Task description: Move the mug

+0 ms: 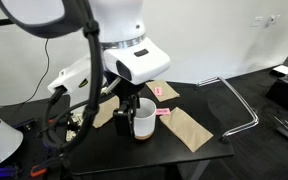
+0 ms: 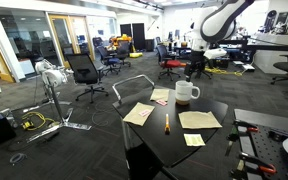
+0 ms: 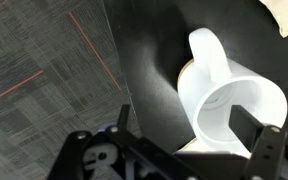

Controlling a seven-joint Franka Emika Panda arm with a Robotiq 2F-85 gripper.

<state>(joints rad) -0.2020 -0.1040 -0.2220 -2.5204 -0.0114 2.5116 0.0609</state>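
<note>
On the black desk (image 2: 154, 145) the mug (image 2: 186, 92) stands upright, white, loop handle showing in the wrist view. Right above it hangs the pincer (image 1: 131, 108), jaws spread wide, gripping nothing. Mug rim sits close to one of the fingers (image 3: 259, 140); can't tell if they touch. Brown paper sheets (image 1: 191, 129) and a pink note (image 1: 164, 112) lie just beside the mug.

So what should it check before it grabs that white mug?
1. Mug upright on the table: ok.
2. End effector open: ok.
3. Mug centred between the fingers: not ok; in the wrist view it sits toward one side.
4. Handle clear of the fingers: ok.
5. Paper scraps clear of the mug: cannot tell; one lies close.
</note>
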